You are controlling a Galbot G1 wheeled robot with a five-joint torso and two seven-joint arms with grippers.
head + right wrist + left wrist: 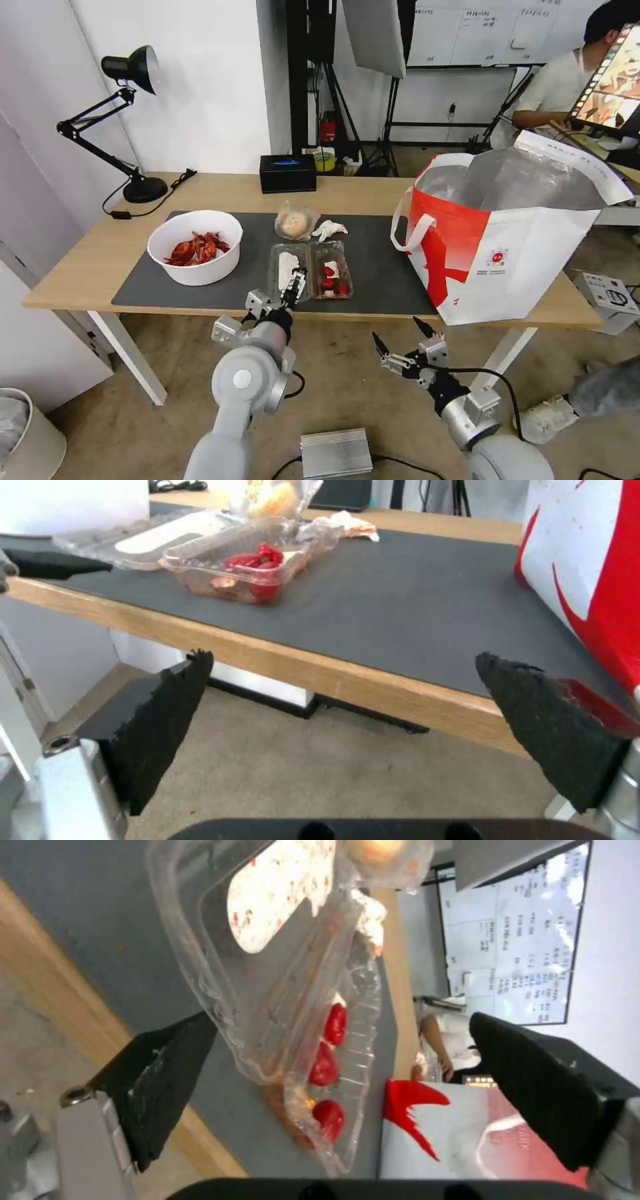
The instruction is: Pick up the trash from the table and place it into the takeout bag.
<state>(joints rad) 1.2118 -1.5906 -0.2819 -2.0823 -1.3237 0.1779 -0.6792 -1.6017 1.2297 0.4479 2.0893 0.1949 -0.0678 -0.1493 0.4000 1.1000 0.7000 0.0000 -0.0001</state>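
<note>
On the table's (pixel 87 267) dark mat lie the trash pieces: a white bowl of red crayfish shells (pixel 194 248), a clear hinged tray with scraps (pixel 311 269), a bagged bun (pixel 295 223) and a crumpled tissue (pixel 329 230). My left gripper (pixel 295 281) is open at the tray's near end. In the left wrist view the tray (pixel 287 990) sits between its spread fingers (pixel 167 1080), with no contact visible. My right gripper (pixel 398 331) hangs open below the table's front edge, holding nothing. The takeout bag (pixel 507 240) stands open at the table's right end.
A black rectangular box (pixel 287 173) sits at the table's back edge, and a black desk lamp (pixel 127 120) at the back left. A grey metal unit (pixel 335 453) lies on the floor between my arms. A bin (pixel 27 433) stands at the lower left.
</note>
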